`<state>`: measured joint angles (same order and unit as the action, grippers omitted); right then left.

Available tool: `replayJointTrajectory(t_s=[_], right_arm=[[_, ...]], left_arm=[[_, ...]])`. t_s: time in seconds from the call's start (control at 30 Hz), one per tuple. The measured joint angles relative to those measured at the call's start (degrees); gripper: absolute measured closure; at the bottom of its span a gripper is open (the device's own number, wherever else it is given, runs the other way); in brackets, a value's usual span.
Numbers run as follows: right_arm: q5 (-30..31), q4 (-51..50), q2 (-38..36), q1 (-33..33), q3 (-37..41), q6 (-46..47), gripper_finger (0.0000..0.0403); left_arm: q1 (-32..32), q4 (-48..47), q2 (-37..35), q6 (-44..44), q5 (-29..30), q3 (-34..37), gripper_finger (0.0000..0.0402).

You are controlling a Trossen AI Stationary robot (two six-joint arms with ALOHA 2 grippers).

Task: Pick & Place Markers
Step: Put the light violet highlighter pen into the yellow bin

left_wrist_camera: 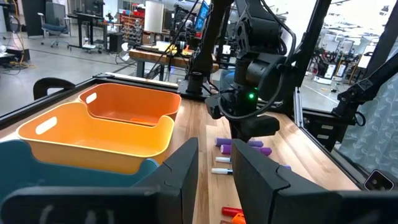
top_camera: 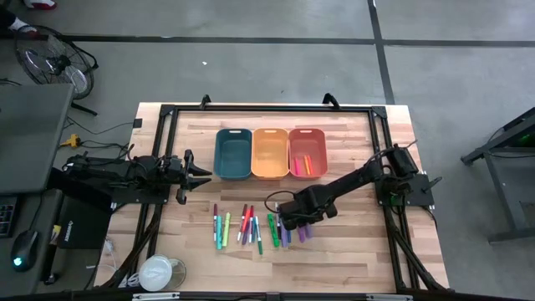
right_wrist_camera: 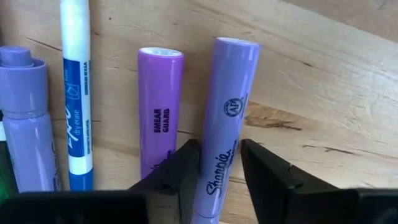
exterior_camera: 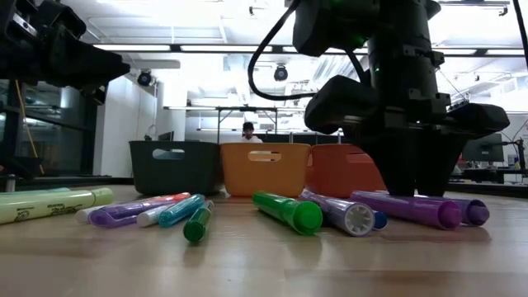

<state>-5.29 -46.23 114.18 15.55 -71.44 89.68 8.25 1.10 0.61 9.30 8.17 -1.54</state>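
Grasp step: the right gripper (right_wrist_camera: 216, 165) has its jaws closing around a purple Sharpie highlighter (right_wrist_camera: 225, 124) lying on the surface (top_camera: 351, 251); the hold isn't yet confirmed. Next comes lifting toward the bins (top_camera: 270, 153). The left gripper (top_camera: 199, 174) waits, jaws partly open, empty.

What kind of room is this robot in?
Probably a robot lab or workshop: a bare concrete floor, long ceiling lights, and more workbenches with equipment behind the wooden table.

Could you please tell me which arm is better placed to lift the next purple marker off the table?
The right. Its claw is down at the table, fingers on either side of a purple plastic Sharpie marker. The left claw hovers near the teal rectangular plastic bin, away from the purple markers.
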Motion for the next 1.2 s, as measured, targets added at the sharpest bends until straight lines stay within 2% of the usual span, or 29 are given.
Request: replayJointTrajectory(t_s=[0.2,0.57,0.93,1.2], right_arm=[[0.06,-0.47,0.07,-0.18,0.02,-0.19,0.0346],[0.47,-0.99,-0.31,-0.18,0.09,-0.4,0.0347],[4.23,-2.9,-3.73,-0.35,0.09,-1.25,0.0347],[3.72,-3.63,-6.41,-0.91,-2.26,-1.38,0.0347]], left_arm=[[0.01,0.0,-0.01,0.0,0.0,-0.01,0.0308],[0.0,0.0,0.01,0.0,-0.01,0.0,0.0308],[0.01,0.0,0.0,0.0,0.01,0.0,0.0308],[0.01,0.0,0.01,0.0,-0.01,-0.02,0.0308]])
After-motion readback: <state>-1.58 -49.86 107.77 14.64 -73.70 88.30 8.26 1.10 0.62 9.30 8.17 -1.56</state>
